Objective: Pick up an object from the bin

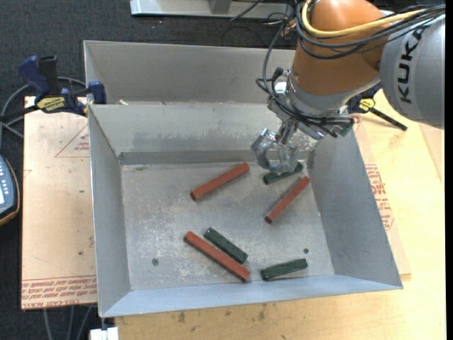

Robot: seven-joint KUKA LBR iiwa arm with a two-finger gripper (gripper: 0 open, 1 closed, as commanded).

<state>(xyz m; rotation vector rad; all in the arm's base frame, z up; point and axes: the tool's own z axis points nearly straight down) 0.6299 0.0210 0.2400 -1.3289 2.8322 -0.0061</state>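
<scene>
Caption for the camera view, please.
Gripper above a dark green stick in the bin's upper right, other red and green sticks scattered across the floor.

Upper end of dark green bar (277, 178) hidden beneath hand (282, 156); contact between them not discernible; arm (417, 59) cut off by right edge; orange cover (333, 41) hides rear right corner of bin (177, 69).

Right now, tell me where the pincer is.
The pincer hangs in the upper right of the bin, over a dark green stick, beside a red stick.
</scene>
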